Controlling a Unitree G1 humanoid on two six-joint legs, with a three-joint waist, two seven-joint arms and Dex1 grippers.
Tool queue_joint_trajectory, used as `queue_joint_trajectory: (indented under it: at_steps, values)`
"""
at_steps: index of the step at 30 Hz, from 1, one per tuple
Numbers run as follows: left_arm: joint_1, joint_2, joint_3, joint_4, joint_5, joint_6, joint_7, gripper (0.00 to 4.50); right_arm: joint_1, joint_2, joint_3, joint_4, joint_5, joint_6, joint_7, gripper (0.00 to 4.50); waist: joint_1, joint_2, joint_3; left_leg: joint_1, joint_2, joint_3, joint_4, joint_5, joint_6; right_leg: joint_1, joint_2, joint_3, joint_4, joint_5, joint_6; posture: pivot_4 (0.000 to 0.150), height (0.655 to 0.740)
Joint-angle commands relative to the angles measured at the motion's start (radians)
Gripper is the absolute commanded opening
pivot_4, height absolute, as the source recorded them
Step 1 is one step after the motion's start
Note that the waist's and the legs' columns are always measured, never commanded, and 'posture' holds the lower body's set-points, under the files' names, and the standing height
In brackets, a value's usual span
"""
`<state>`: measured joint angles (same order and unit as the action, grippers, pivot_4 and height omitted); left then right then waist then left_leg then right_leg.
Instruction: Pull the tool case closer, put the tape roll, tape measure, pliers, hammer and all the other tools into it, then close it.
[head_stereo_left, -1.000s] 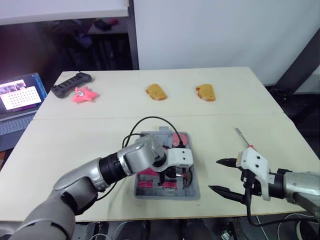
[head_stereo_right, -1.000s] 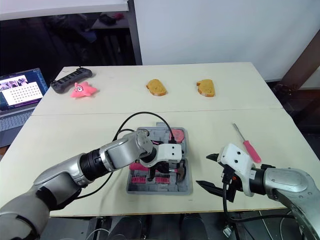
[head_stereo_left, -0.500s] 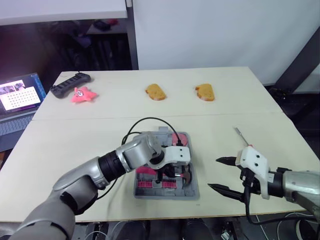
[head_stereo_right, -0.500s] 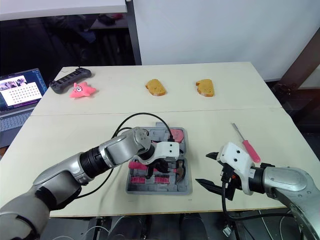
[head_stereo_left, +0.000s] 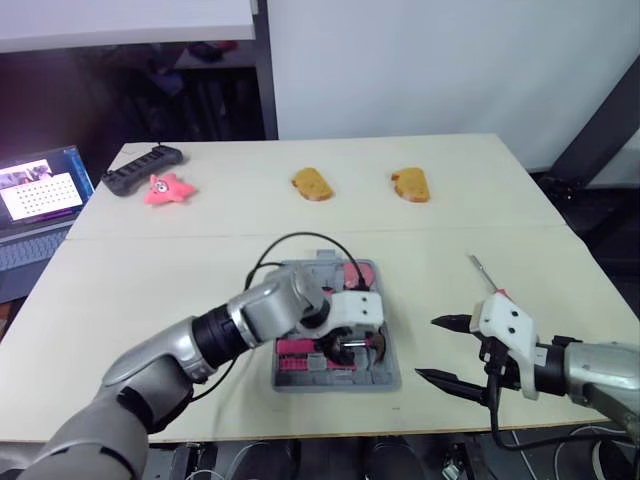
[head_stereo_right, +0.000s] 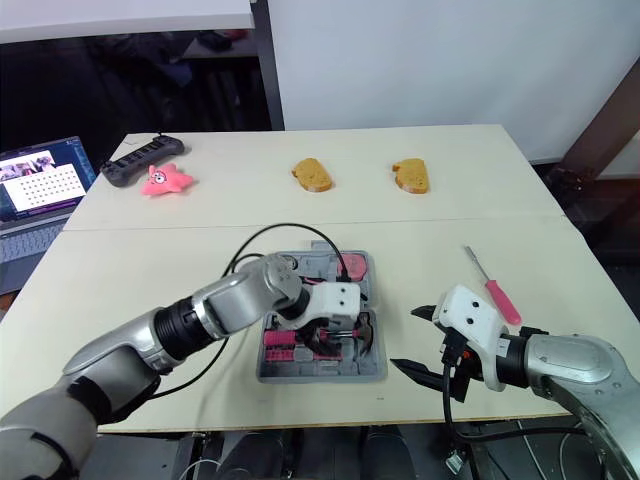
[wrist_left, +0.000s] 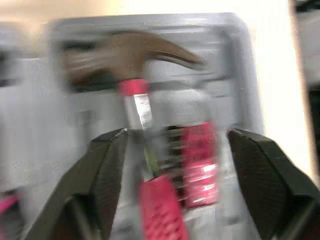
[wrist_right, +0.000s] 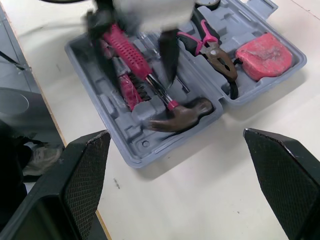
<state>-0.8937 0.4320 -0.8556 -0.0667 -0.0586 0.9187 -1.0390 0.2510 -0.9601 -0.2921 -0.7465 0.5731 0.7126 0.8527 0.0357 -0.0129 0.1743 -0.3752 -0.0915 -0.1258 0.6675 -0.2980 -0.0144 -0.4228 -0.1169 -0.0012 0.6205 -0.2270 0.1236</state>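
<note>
Claw hammer with steel head and pink grip (wrist_right: 162, 95), lying flat in a moulded recess of the grey plastic tool case (wrist_right: 135, 150), directly under the left pincer (wrist_left: 176, 132). Left pincer released, black fingers (wrist_left: 107, 165) spread wide to either side of the pink grip, not clamped on it. Judged a seating step, with the recess rather than the fingers carrying the tool. Long axis along the case floor: grip end beneath the left pincer, head at the end nearer the right pincer (head_stereo_left: 425, 348), set crosswise to the shaft. Pink-and-black-handled pliers (wrist_right: 215, 50) and a red rounded block (wrist_right: 263, 55), possibly the tape measure, in compartments just beyond the left pincer. Right pincer released and empty, poised beside the case over the pale worktop (head_stereo_left: 200, 250). Probably kept free for the pink-handled screwdriver (head_stereo_right: 490, 283) lying outside the case, just beyond the right pincer.
</note>
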Motion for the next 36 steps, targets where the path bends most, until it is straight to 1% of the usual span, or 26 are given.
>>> queue_joint_trajectory:
  at_steps: [1, 4, 6, 10, 14, 15, 16, 20, 21, 26, 30, 36]
  values:
    - [0.007, 0.036, 0.077, -0.111, -0.005, 0.017, 0.006, 3.12, -0.007, 0.005, -0.01, -0.026, 0.012, -0.011, 0.002, 4.5, 0.0, 0.0, 0.0, 0.0, 0.0, 0.0, 0.0, 0.0, 0.0, 0.0, 0.0, 0.0, 0.0, 0.0, 0.0, 0.15, 0.7219]
    - [0.044, 0.075, 0.118, -0.182, -0.018, 0.016, 0.003, 3.12, -0.016, 0.006, -0.007, -0.026, 0.014, -0.007, -0.002, 4.5, 0.002, 0.0, 0.0, 0.0, 0.0, 0.0, 0.0, 0.0, 0.0, 0.0, 0.0, 0.0, 0.0, 0.0, 0.0, 0.15, 0.7219]
    - [0.087, 0.111, 0.146, -0.232, -0.028, -0.019, -0.005, 3.12, -0.022, 0.006, -0.004, -0.026, 0.015, -0.004, -0.006, 4.5, 0.001, 0.0, 0.0, 0.0, 0.0, 0.0, 0.0, 0.0, 0.0, 0.0, 0.0, 0.0, 0.0, 0.0, 0.0, 0.15, 0.7219]
    - [0.198, 0.129, 0.239, -0.25, -0.059, -0.175, 0.007, 3.12, -0.033, 0.009, 0.003, -0.025, 0.016, 0.002, -0.015, 4.5, 0.003, 0.0, 0.0, 0.0, 0.0, 0.0, 0.0, 0.0, 0.0, 0.0, 0.0, 0.0, 0.001, 0.0, 0.0, 0.15, 0.7219]
    - [0.295, 0.133, 0.318, -0.254, -0.087, -0.286, 0.012, 3.12, -0.034, 0.014, 0.006, -0.036, 0.02, 0.009, -0.028, 4.5, 0.004, 0.0, 0.0, 0.0, 0.0, 0.0, 0.0, 0.0, 0.0, 0.0, -0.001, 0.0, 0.0, 0.0, 0.0, 0.15, 0.7219]
    - [0.325, 0.123, 0.348, -0.253, -0.107, -0.291, 0.023, 2.59, -0.033, 0.016, 0.007, -0.039, 0.021, 0.011, -0.033, 4.5, 0.004, 0.0, 0.0, 0.0, 0.0, 0.0, 0.0, 0.0, 0.0, 0.0, -0.001, 0.0, 0.0, 0.0, 0.0, 0.15, 0.7219]
    - [0.35, 0.115, 0.371, -0.251, -0.124, -0.3, 0.027, 2.28, -0.034, 0.019, 0.007, -0.042, 0.023, 0.014, -0.038, 4.5, 0.003, 0.0, 0.0, 0.0, 0.0, 0.0, 0.0, 0.0, 0.0, 0.0, -0.001, 0.0, 0.0, 0.0, 0.0, 0.15, 0.7219]
    - [0.414, 0.107, 0.394, -0.206, -0.104, -0.404, 0.042, 0.17, -0.031, 0.027, 0.007, -0.054, 0.026, 0.022, -0.05, 4.5, 0.004, 0.0, 0.0, 0.0, 0.0, 0.0, 0.0, 0.0, 0.0, 0.0, -0.001, 0.0, 0.0, 0.0, 0.0, 0.15, 0.7219]
    - [0.428, 0.105, 0.4, -0.197, -0.105, -0.424, 0.043, 0.07, -0.03, 0.027, 0.006, -0.057, 0.027, 0.024, -0.052, 4.5, 0.004, 0.0, 0.0, 0.0, 0.0, 0.0, 0.0, 0.0, 0.0, 0.0, -0.001, 0.0, 0.0, 0.0, 0.0, 0.15, 0.7219]
    - [0.49, 0.113, 0.405, -0.155, -0.102, -0.486, 0.031, 0.07, -0.015, 0.028, -0.006, -0.071, 0.034, 0.029, -0.057, 4.5, 0.004, 0.001, 0.0, 0.0, 0.0, 0.0, 0.0, 0.0, 0.0, 0.0, -0.001, 0.0, 0.0, 0.0, 0.0, 0.15, 0.7219]
    - [0.506, 0.115, 0.407, -0.143, -0.113, -0.474, 0.019, 0.07, -0.005, 0.028, -0.017, -0.081, 0.039, 0.032, -0.057, 4.5, 0.004, 0.001, 0.0, 0.0, 0.0, 0.0, 0.0, 0.0, 0.0, 0.0, -0.001, 0.0, 0.0, 0.0, 0.0, 0.15, 0.7219]
    - [0.503, 0.114, 0.369, -0.046, -0.026, -0.543, 0.027, 0.07, -0.008, 0.023, -0.02, -0.088, 0.045, 0.041, -0.059, 4.5, 0.004, 0.001, 0.0, 0.0, 0.0, 0.0, 0.0, 0.0, 0.0, 0.0, -0.001, 0.0, 0.0, 0.0, 0.0, 0.15, 0.7219]
